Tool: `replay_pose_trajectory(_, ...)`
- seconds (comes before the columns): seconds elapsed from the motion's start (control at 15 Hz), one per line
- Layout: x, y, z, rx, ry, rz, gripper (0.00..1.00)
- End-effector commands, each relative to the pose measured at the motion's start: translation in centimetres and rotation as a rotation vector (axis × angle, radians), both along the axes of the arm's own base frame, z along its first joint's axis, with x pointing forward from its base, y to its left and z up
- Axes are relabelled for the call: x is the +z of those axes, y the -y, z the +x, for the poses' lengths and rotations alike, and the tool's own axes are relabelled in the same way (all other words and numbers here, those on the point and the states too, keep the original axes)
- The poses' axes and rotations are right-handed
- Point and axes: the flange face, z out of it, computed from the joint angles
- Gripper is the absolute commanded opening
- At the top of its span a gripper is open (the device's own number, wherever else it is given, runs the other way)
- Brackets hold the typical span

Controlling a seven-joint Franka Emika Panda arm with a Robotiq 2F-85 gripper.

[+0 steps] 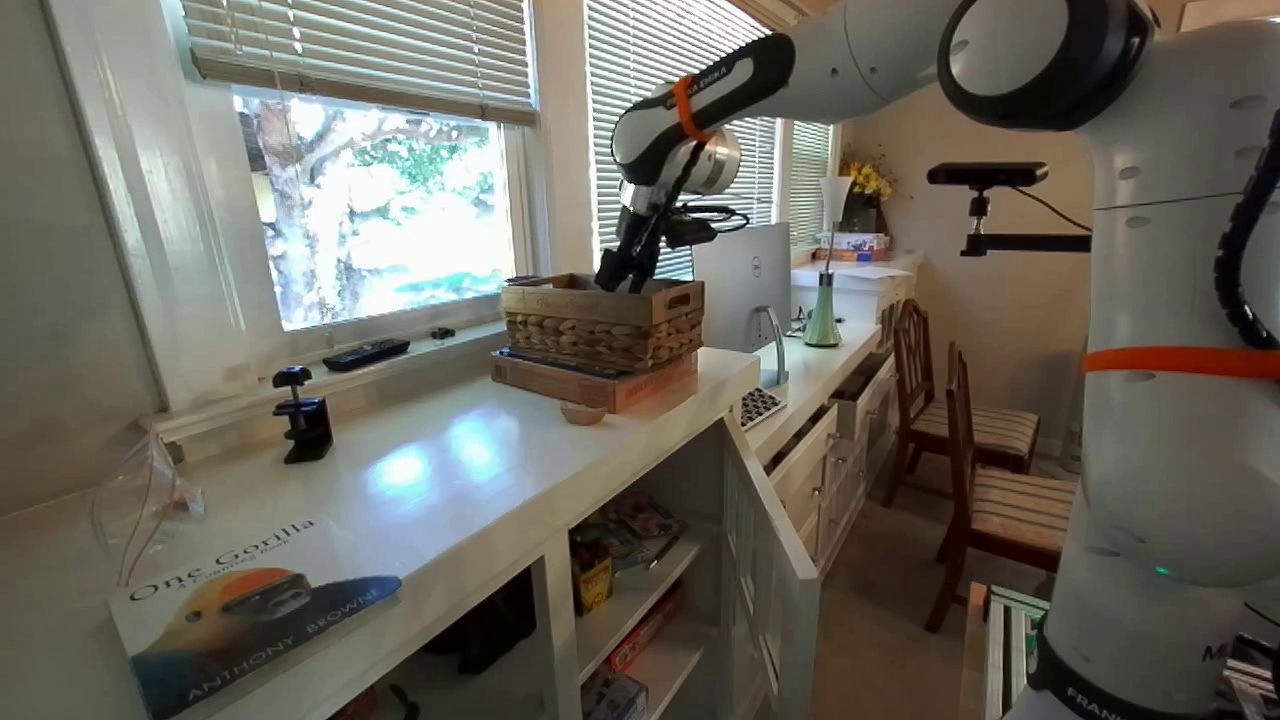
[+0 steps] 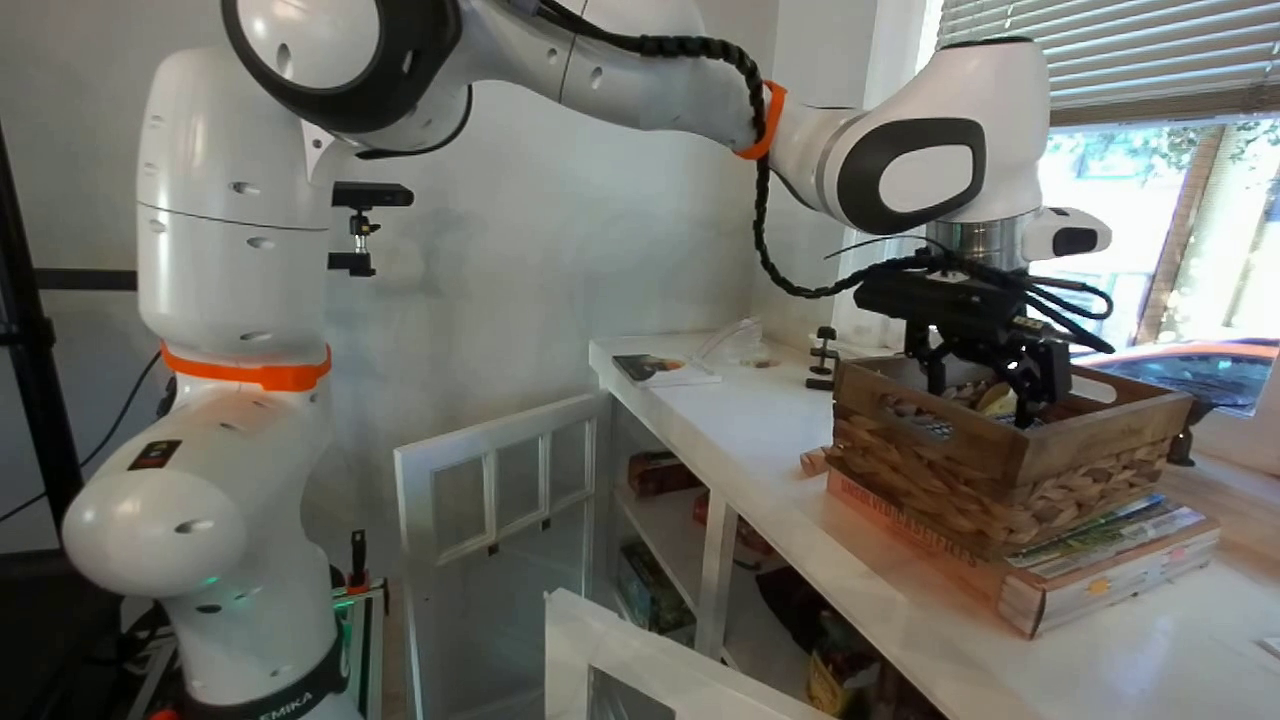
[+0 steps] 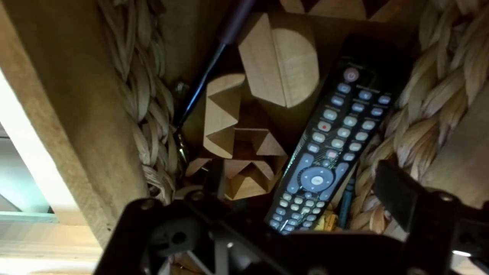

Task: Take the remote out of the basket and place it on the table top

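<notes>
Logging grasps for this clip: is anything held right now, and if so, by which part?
Nothing is held: the claw is open, and the remote lies in the basket.

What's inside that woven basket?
Inside the basket, the wrist view shows a black remote, pale wooden pieces, a thin dark stick and something yellow. The claw hides much of the view's lower part; whatever lies behind it can't be seen.

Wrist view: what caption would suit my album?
Open gripper over a remote beside wooden blocks in a woven basket.
</notes>
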Motion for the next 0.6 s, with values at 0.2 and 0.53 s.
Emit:
replay_pose_trajectory(0.2,-0.9,-0.2,2.2,-0.098,-0.003,-0.009,1.00)
replay_pose_trajectory(0.53,-3.4,-0.8,3.8,-0.091,-0.034,-0.046,1.00)
